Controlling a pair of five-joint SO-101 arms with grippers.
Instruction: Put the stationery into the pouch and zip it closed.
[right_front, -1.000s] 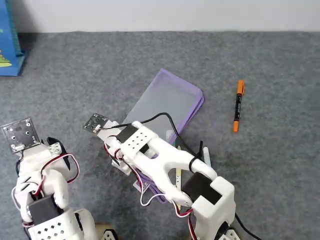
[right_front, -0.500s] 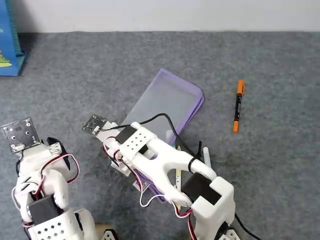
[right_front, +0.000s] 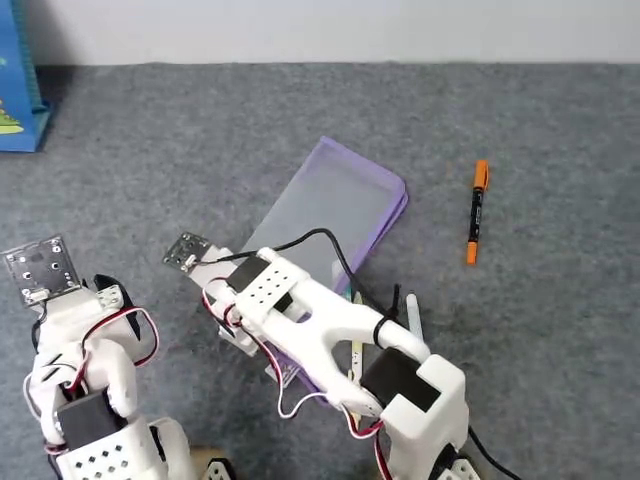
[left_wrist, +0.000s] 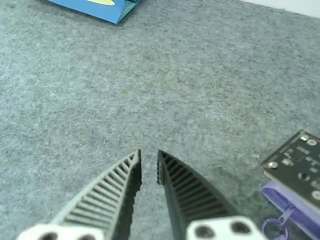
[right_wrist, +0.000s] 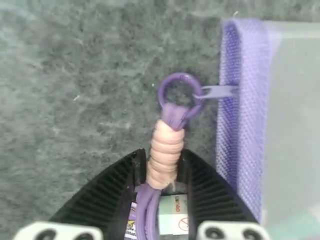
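Purple pouch (right_front: 340, 195), orange-and-black pen (right_front: 475, 215), grey carpet (right_front: 150, 150), blue box (right_front: 15, 90)

The bench (right_front: 540, 120) is overlooked from above. Wrist cameras are aimed closely along left pincer (left_wrist: 149, 159) and right pincer (right_wrist: 161, 156); the pouch (right_front: 335, 200) is shared throughout.

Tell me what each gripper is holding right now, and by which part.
Right gripper is part open around the pouch's zipper pull cord, not yet holding it; left gripper holds nothing.
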